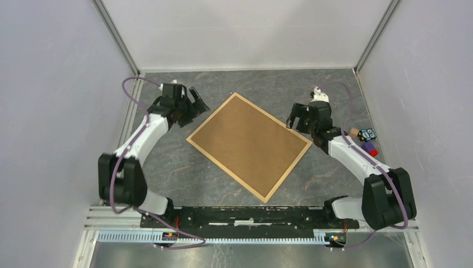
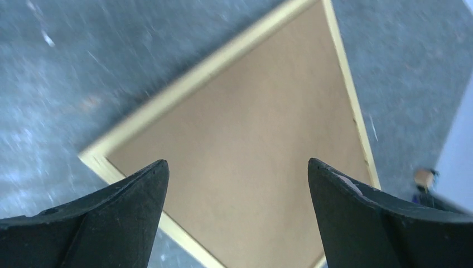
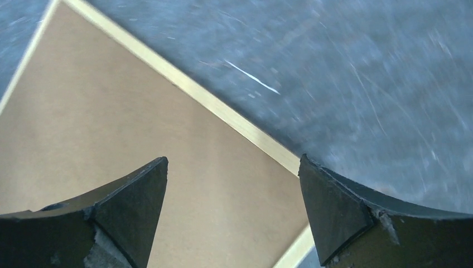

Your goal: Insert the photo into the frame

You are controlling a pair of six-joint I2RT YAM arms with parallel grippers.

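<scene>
Frame (image 2: 184,87), brown board (image 1: 249,146) filling it, flat on counter (image 1: 167,167); left fingers (image 2: 128,206) and right fingers (image 3: 131,204) spread wide, empty, either side.

Work surface: dark grey marbled tabletop (image 1: 167,162), matte finish. One pale scuff (image 3: 254,78) shows up in the right wrist view. Enclosed on three sides by plain white panels: left wall (image 1: 50,84), far wall (image 1: 245,33), right wall (image 1: 429,67). Thin metal corner posts at far left (image 1: 118,39) and far right (image 1: 377,34), splaying outward in the top view. Silver slotted aluminium rail (image 1: 234,237) runs along the near edge. Lighting even and diffuse, shadows soft.
</scene>
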